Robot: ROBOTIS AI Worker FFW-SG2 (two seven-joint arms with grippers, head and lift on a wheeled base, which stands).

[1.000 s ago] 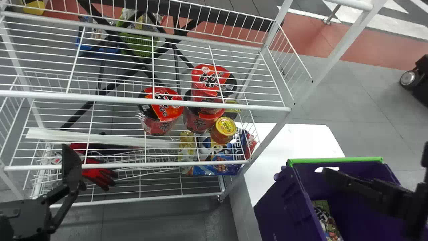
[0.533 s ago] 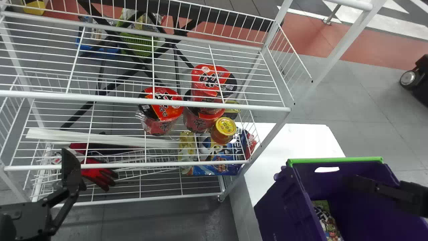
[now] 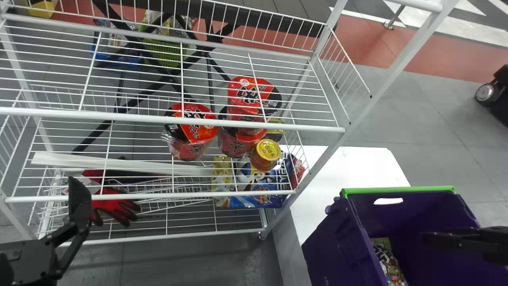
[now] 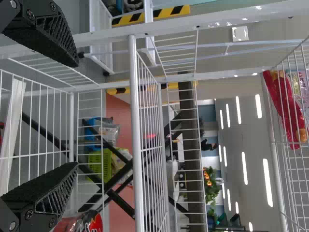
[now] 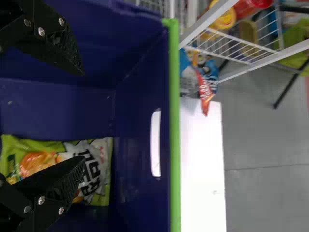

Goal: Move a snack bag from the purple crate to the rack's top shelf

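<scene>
At eight o'clock in the head view, the left gripper (image 3: 77,198) stands with its fingers spread, near the red gloves (image 3: 113,208) on the white wire rack (image 3: 119,115). Red noodle tubs (image 3: 194,131) and a yellow-lidded jar (image 3: 266,153) sit around the centre. Down toward four o'clock, past the white tabletop (image 3: 363,167), the purple crate (image 3: 329,246) holds the snack bag (image 3: 387,262) on its floor, between four and five, as the right gripper (image 3: 430,238), open and empty, hangs over the crate's interior at four.

A printed green, white and orange snack bag (image 5: 83,152) lies inside the purple crate (image 3: 337,250).
</scene>
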